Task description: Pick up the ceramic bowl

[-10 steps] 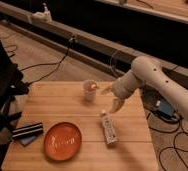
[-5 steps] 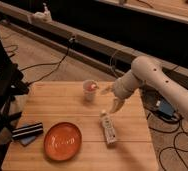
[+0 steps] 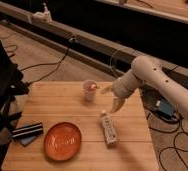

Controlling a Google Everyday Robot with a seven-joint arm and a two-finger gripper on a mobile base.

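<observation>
Query: Gripper [image 3: 112,98] status against the two preceding views?

Reply: Unchanged. The gripper hangs over the right-hand part of the wooden table [image 3: 57,100], at the end of the white arm [image 3: 152,80] that reaches in from the right. Its two pale fingers stand spread apart and hold nothing. Position and posture match both earlier views, and no travel is detectable.

Query: Surroundings, nearest first?

Reply: The small pale cup [image 3: 89,90] stands just beside the upper finger, and appears to be apart from it. The white bottle [image 3: 108,129] lies on its side below the gripper, toward the table's front edge. The ceramic bowl [image 3: 62,141] sits upright on the front-left part of the table, well apart from the gripper, and the bottle lies roughly between the two. The black striped item [image 3: 27,131] rests left of the bowl, near it but not touching. None of these has shifted.

Query: Consequence for the task?

Reply: Judged status: approach not begun, bowl untouched. The gripper is closer to the cup than to the target. The next move likely calls for travel to the front-left, passing clear of the bottle. A descent onto the bowl's rim would follow, since a shallow glossy dish offers little else to pinch.
</observation>
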